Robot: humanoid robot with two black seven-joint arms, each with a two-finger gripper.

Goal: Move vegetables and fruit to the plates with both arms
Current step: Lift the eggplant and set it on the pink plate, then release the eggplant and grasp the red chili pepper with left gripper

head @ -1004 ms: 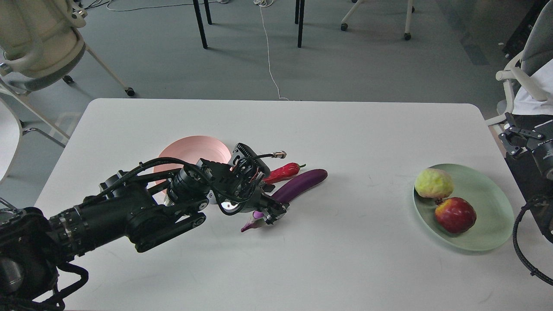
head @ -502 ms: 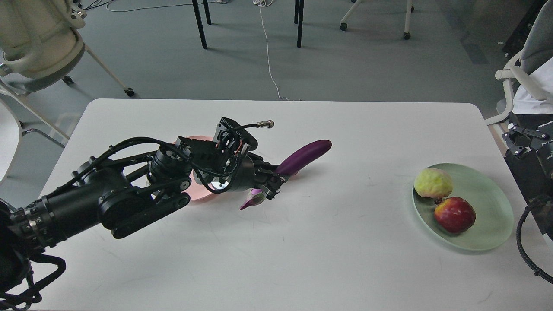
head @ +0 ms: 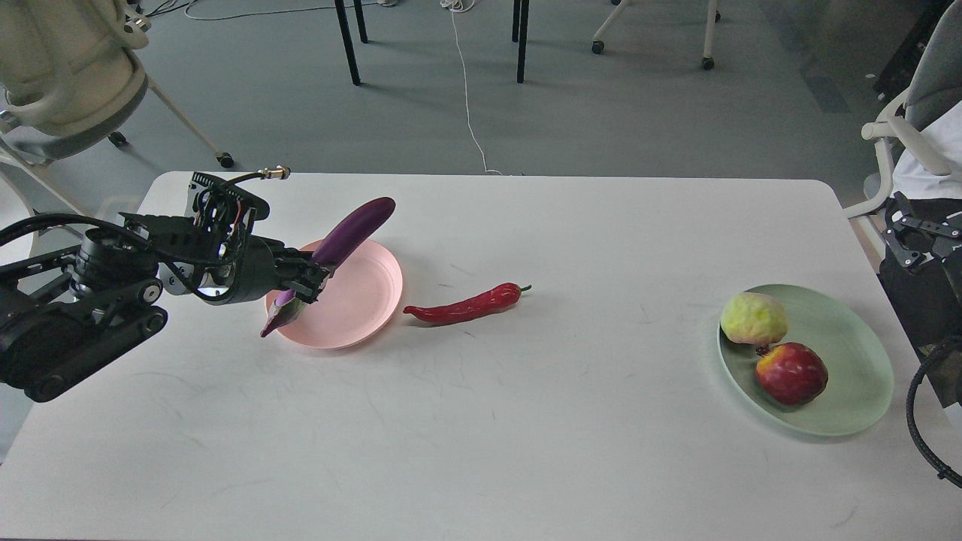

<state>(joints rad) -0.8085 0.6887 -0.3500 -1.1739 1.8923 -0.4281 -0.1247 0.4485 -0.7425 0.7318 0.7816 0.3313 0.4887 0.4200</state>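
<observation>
And there's the left end effector (head: 310, 279), clamped on the eggplant (head: 347, 234) near its pale calyx end, holding it up over the pink plate (head: 361, 300). The purple body tilts up and away toward the far side of the white counter (head: 526, 421), the pale tip pointing down past the plate's near-left rim. Whether that tip touches the counter is not clear from this angle.

The red chili pepper (head: 466, 303) lies flat on the counter just to the right of the pink plate, green stem pointing right, its thin end close to the rim but not on it.

Over on the right side, the green plate (head: 849, 376) carries both fruits: the pale yellow-green peach (head: 754, 318) at the far-left part of the plate and the dark-red pomegranate (head: 791, 373) right in front of it, the two apparently touching.

The right arm (head: 921, 248) shows only at the right edge, beyond the counter, dark parts and a looping cable; its end effector is wide open and empty.
</observation>
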